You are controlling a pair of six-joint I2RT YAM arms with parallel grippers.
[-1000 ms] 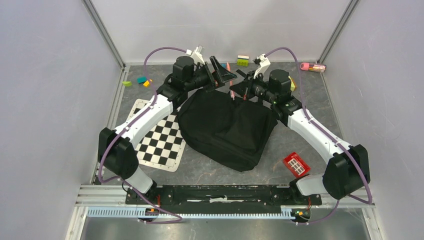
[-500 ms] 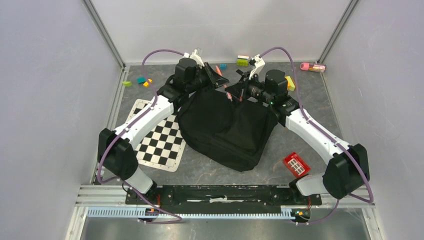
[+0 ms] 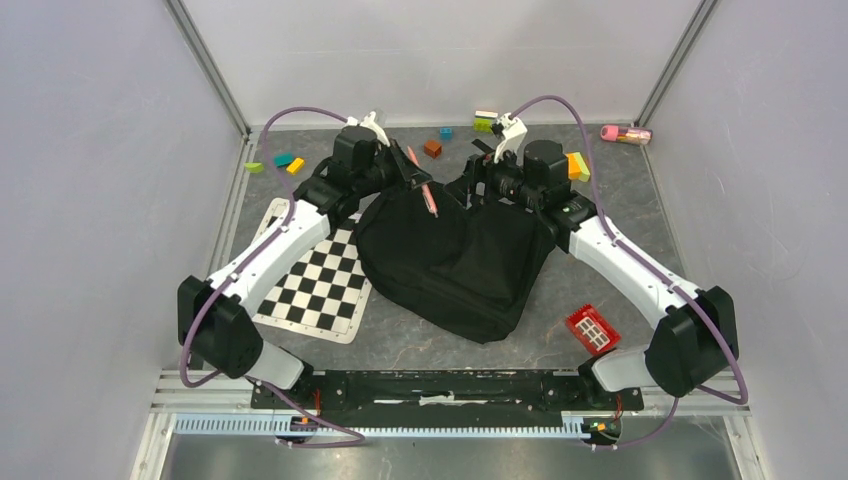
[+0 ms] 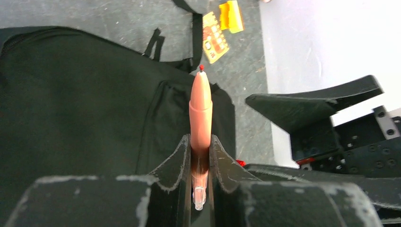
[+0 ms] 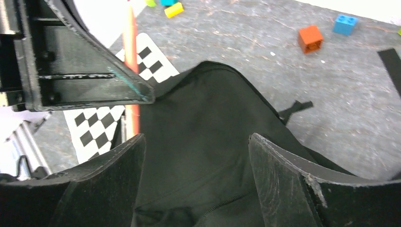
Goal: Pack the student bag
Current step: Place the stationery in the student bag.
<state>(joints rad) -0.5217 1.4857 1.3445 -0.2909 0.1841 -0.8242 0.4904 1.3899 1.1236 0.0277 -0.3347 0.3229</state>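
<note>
L fingers [image 4: 172,163] pinch pink pen [image 4: 200,106] over student bag [image 4: 71,94].

Checkerboard mat [image 3: 320,285], red grid box [image 3: 592,329], orange block [image 3: 432,148], blue block [image 3: 445,132], pink tube [image 3: 625,133]

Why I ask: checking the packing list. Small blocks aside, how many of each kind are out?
black backpack: 1
pen: 1
checkerboard mat: 1
red gridded box: 1
pink tube: 1
yellow card: 1
Total: 6

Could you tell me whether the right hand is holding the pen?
No, the pen is clamped in the left hand, while the right hand stands open over the backpack.
</note>
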